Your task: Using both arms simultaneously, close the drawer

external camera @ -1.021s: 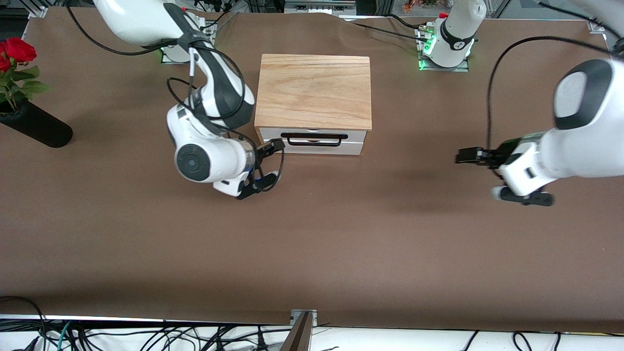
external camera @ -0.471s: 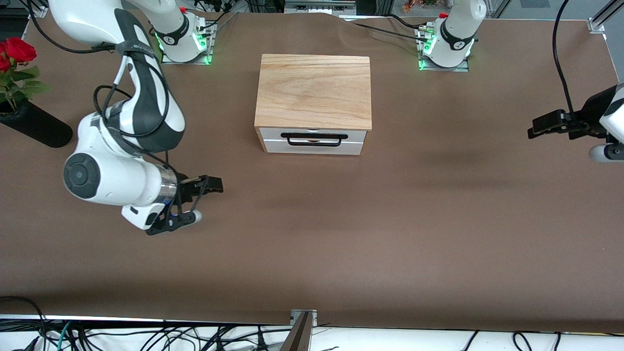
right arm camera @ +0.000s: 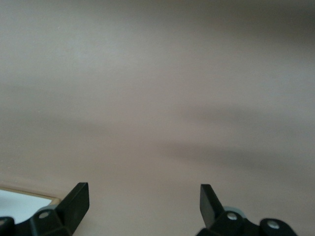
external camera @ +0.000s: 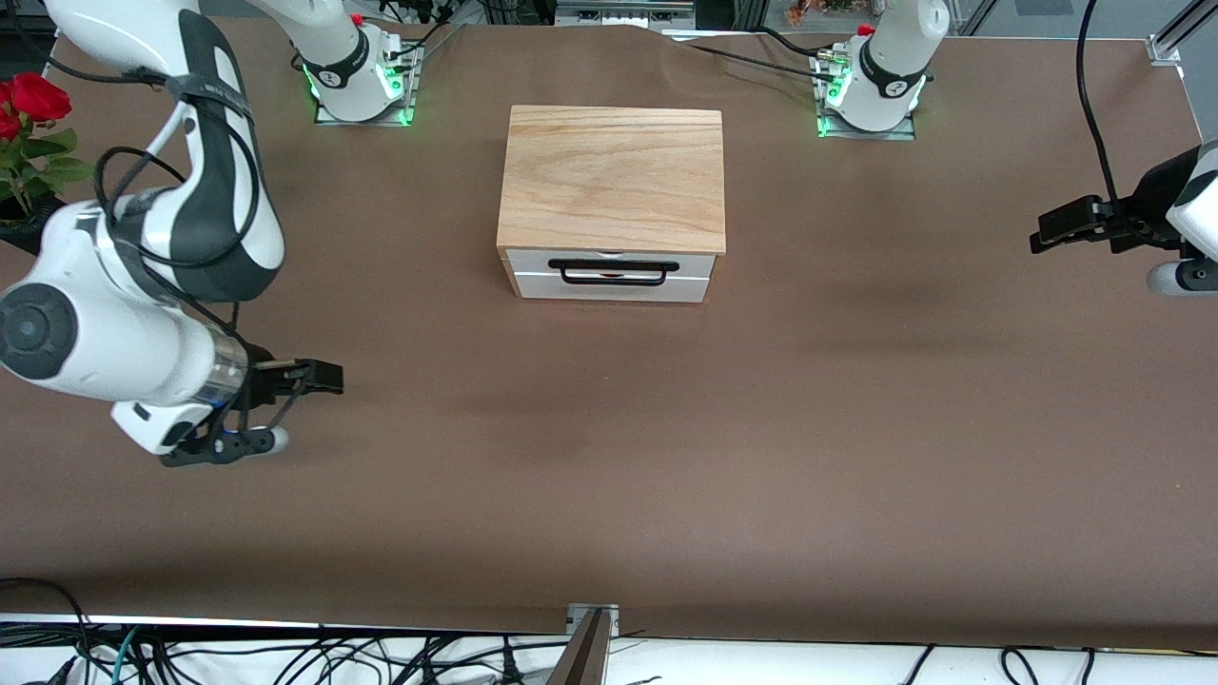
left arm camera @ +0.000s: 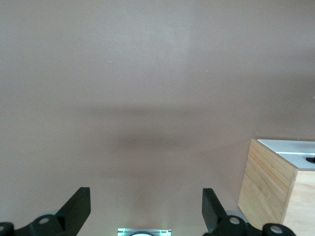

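Note:
The drawer [external camera: 612,286] sits pushed into its wooden box [external camera: 614,179], its white front flush under the box's top, with the black wire handle [external camera: 614,271] across it. My right gripper [external camera: 324,378] is open and empty over bare table toward the right arm's end, well apart from the drawer. My left gripper [external camera: 1047,231] is open and empty over the table's edge at the left arm's end. In the left wrist view the open gripper [left arm camera: 146,209] frames bare table, with the box's side [left arm camera: 268,194] and the white front [left arm camera: 290,146] off at one edge. The right wrist view shows its open gripper [right arm camera: 144,204] over bare table.
Red roses [external camera: 33,105] in a black vase stand at the table's edge at the right arm's end, partly hidden by the right arm. The two arm bases [external camera: 357,71] [external camera: 871,81] glow green on either side of the box. Brown table [external camera: 609,457] surrounds the box.
The right gripper has swung from beside the drawer's front out toward the right arm's end. The left gripper pulled away to the table's edge, then barely moved. The drawer has not moved.

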Robot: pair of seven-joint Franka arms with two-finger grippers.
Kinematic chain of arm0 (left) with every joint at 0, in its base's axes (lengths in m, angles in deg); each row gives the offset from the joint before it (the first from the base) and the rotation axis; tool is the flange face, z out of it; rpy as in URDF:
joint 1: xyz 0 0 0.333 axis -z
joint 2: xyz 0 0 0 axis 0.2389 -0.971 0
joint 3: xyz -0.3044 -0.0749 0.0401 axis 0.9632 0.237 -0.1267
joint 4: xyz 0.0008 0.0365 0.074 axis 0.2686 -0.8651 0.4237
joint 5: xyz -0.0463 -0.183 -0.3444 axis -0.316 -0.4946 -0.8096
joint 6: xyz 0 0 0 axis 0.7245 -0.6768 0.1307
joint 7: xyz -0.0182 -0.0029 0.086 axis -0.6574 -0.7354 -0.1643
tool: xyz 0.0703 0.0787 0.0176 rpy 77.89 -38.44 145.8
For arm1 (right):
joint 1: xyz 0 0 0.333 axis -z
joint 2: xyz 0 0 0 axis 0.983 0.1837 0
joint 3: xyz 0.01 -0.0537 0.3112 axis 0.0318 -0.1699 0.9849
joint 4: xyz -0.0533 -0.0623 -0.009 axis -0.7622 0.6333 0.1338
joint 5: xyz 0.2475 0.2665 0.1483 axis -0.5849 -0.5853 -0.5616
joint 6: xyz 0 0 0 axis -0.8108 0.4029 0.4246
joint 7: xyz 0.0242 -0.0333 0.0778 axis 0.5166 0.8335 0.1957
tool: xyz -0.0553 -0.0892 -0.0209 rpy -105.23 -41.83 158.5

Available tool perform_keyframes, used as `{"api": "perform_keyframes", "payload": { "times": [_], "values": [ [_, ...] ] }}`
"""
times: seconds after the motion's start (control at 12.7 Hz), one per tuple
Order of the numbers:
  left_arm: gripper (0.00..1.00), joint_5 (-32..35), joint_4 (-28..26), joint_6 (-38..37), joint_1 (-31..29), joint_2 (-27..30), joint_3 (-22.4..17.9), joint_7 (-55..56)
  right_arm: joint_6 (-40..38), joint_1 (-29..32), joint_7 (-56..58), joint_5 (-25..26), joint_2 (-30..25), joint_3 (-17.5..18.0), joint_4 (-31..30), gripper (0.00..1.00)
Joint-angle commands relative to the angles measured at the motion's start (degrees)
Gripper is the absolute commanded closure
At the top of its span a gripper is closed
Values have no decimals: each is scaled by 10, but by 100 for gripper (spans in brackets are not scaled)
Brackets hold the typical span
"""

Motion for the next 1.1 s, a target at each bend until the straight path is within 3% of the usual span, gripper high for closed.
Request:
{"api": "perform_keyframes", "payload": {
  "times": [0.0, 0.16, 0.31, 0.47, 1.02],
  "values": [
    [0, 17, -120, 72, -1, 83, 2, 4, 18, 26, 0, 47, -77, 12, -60, 0],
    [0, 54, -109, 79, 22, 85, -41, -2, 47, 75, 0, 51, -142, 47, -118, 0],
    [0, 78, -102, 82, 31, 85, -52, -4, 48, 107, 0, 48, -197, 78, -164, 0],
    [0, 74, -100, 78, 30, 84, -50, -9, 49, 108, 0, 54, -234, 79, -195, 0],
    [0, 23, -96, 80, 30, 81, -51, -11, 41, 167, -3, 66, -287, 79, -243, 0]
  ]
}}
